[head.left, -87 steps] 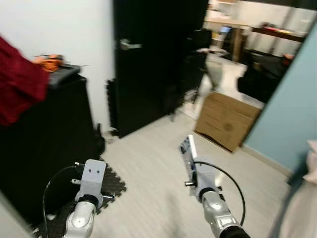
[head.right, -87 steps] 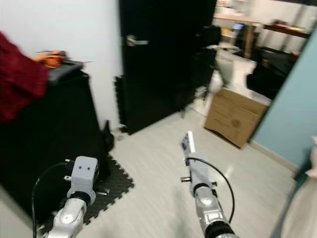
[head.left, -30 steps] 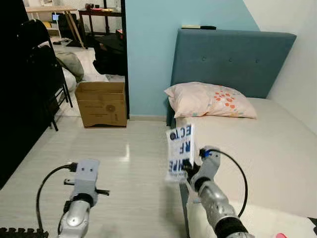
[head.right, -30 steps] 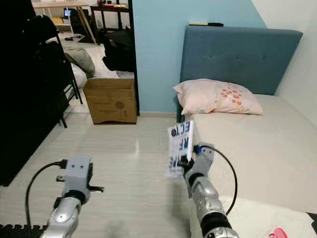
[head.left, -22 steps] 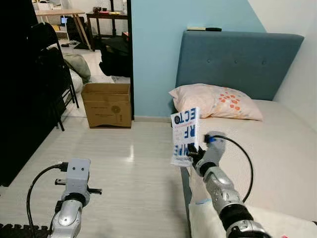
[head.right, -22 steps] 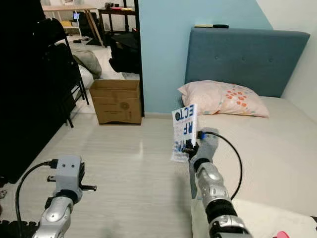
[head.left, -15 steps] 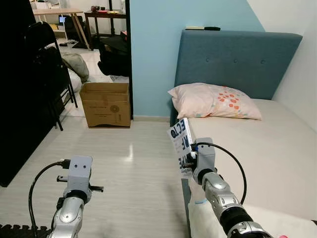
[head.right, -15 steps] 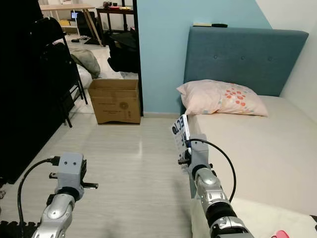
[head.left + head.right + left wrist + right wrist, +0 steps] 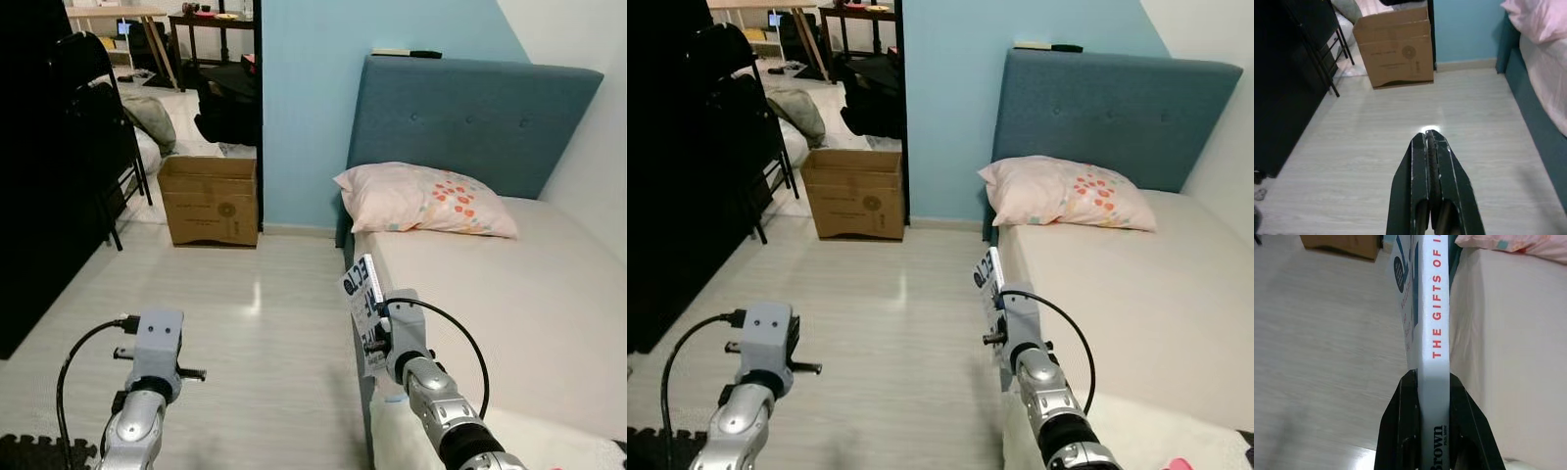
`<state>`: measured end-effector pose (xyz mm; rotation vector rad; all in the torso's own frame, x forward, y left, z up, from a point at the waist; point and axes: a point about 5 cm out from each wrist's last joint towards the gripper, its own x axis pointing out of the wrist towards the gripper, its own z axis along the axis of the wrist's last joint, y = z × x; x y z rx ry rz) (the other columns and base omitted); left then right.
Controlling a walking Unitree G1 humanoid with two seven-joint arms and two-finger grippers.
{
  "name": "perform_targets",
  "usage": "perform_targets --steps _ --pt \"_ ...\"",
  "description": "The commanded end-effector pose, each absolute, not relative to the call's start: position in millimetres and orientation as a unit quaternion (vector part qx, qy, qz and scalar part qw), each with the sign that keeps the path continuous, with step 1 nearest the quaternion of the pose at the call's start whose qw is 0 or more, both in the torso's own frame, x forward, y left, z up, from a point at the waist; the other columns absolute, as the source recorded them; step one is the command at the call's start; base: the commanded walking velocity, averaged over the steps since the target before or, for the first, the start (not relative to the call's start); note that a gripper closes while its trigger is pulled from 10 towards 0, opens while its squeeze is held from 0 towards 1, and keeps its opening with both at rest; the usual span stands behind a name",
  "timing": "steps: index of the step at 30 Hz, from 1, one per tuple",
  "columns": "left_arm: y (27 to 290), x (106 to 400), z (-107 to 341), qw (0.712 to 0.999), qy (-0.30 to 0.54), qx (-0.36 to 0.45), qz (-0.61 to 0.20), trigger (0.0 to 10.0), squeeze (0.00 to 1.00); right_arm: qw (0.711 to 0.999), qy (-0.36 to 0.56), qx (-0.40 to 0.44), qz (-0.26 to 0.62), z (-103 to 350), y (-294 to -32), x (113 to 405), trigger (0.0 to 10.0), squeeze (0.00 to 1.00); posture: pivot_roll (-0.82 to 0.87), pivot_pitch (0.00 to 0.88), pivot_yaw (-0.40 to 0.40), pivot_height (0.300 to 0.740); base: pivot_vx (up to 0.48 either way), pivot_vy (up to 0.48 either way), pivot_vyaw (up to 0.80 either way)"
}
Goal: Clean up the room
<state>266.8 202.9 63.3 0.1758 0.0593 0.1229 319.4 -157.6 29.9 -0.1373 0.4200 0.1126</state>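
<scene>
Book [image 9: 1434, 333] wedged upright between your right gripper [image 9: 1434, 431] fingers, clamped spine-out, beside bed [image 9: 509, 294] edge, your left gripper [image 9: 1432, 186] fingers pressed together over floor [image 9: 1376, 147].

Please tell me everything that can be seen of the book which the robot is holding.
The book is a white paperback with red letters along its spine and dark blue print on its cover. It is closed and held upright, spine toward the wrist camera, its lower end clamped between the two black fingers of the right pincer. It hangs in the air above the pale floor, beside the edge of the bed, touching nothing else.
</scene>
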Motion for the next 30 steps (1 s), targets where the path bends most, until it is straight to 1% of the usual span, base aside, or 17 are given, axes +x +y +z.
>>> perform_targets --steps 1,13,14,18,20,21,26,30 --pt "196.7 266.0 62.9 0.994 0.029 0.085 0.058 10.0 0.0 0.975 0.2 -0.078 0.062 32.2 -154.2 321.7 10.0 0.0 0.07 0.02 -0.133 0.74 0.0 0.0 0.0" --pt "194.6 264.4 59.2 0.994 0.041 0.084 0.056 10.0 0.0 0.975 0.197 -0.081 0.056 33.3 -153.2 322.8 10.0 0.0 0.07 0.019 -0.12 0.74 0.0 0.0 0.0" --pt "193.8 266.2 59.9 0.994 0.041 0.081 0.06 10.0 0.0 0.975 0.2 -0.08 0.046 30.0 -155.6 320.1 10.0 0.0 0.08 0.017 -0.094 0.74 0.0 0.0 0.0" --pt "193.8 266.2 59.9 0.994 0.041 0.081 0.06 10.0 0.0 0.975 0.2 -0.08 0.046 30.0 -155.6 320.1 10.0 0.0 0.08 0.017 -0.094 0.74 0.0 0.0 0.0" --pt "191.1 270.8 60.9 0.995 0.044 0.073 0.06 10.0 0.0 0.976 0.207 -0.067 0.022 22.2 -156.9 312.9 10.0 0.0 0.08 0.015 -0.044 0.74 0.0 0.0 0.0" --pt "190.4 272.3 60.8 0.995 0.047 0.071 0.059 10.0 0.0 0.976 0.208 -0.061 0.014 20.0 -156.6 310.8 10.0 0.0 0.08 0.015 -0.044 0.74 0.0 0.0 0.0" --pt "188.4 274.4 61.2 0.996 0.048 0.06 0.054 10.0 0.0 0.976 0.21 -0.058 0.011 18.0 -155.8 308.9 10.0 0.0 0.08 0.014 -0.038 0.74 0.0 0.48 0.0" --pt "186.8 275.2 63.5 0.996 0.042 0.064 0.048 10.0 0.0 0.976 0.211 -0.055 0.007 17.2 -156.9 308.1 10.0 0.0 0.08 0.013 -0.036 0.74 0.0 0.0 0.0"
